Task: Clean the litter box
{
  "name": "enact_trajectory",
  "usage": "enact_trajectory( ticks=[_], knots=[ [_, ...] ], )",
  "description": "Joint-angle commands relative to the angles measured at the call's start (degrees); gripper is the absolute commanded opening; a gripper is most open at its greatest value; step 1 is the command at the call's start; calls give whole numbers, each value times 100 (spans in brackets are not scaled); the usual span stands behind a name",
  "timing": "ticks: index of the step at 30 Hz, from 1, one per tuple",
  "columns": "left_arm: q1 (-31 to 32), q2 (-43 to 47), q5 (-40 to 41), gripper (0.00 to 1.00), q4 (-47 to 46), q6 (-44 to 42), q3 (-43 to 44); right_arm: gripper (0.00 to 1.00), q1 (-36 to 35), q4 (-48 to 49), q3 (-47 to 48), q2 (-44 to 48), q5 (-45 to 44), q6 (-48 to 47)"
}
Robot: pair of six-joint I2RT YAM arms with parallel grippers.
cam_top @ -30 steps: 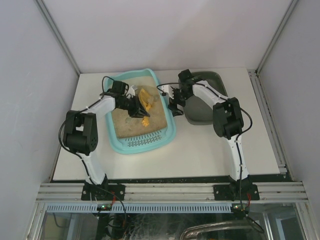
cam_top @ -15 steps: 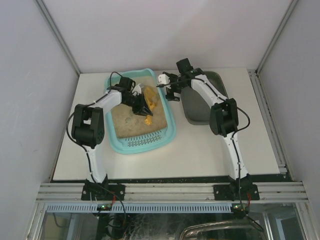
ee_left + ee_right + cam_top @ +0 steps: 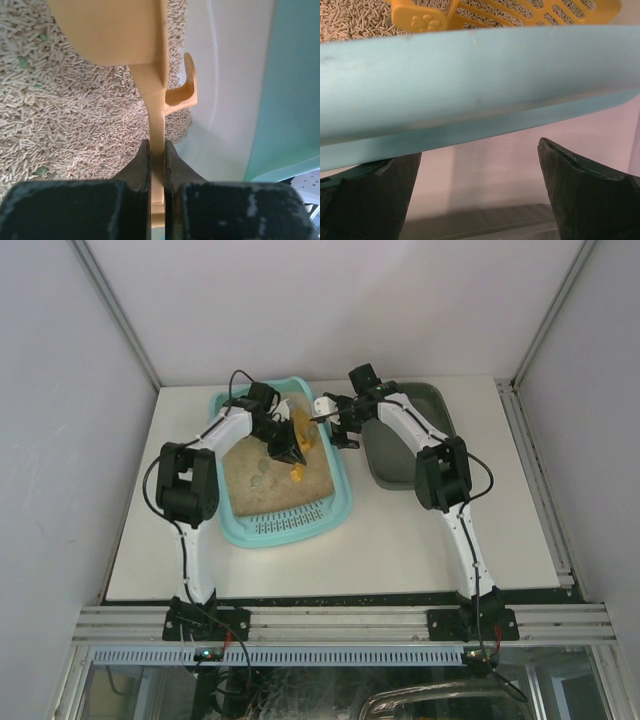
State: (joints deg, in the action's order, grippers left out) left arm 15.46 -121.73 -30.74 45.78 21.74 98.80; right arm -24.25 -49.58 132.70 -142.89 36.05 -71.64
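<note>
Scoop (image 3: 298, 432) in the litter box (image 3: 285, 531); another tray (image 3: 396, 470) beside it on the right

Dark grey tray (image 3: 395, 465) on a white table (image 3: 400, 550)
The tray lies on the table's far half, right of its middle; an aluminium rail (image 3: 340, 623) runs along the table's near edge.

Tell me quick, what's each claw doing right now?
Left claw: closed on the yellow scoop.
Right claw: open, empty, near the litter box rim.

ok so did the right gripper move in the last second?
Yes. Top view: the right gripper went left and farther out, off the left edge of the grey tray to the right rim of the litter box.
</note>
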Motion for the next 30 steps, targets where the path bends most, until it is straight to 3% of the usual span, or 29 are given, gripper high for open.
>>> enact_trajectory(
  ticks=[1, 7, 14, 30],
  knots=[
    [75, 89, -672, 0, -381, 4, -100, 100, -351, 144, 267, 85, 467, 134],
    [76, 712, -1631, 0, -2029, 748, -1414, 100, -338, 196, 249, 182, 552, 370],
    [77, 1235, -1978, 0, -4014, 1585, -2724, 100, -325, 359, -23, 410, 659, 640],
    [46, 1767, -1848, 0, -5378, 2247, -3902, 99, -199, 357, -409, 671, 601, 516]
  ],
)
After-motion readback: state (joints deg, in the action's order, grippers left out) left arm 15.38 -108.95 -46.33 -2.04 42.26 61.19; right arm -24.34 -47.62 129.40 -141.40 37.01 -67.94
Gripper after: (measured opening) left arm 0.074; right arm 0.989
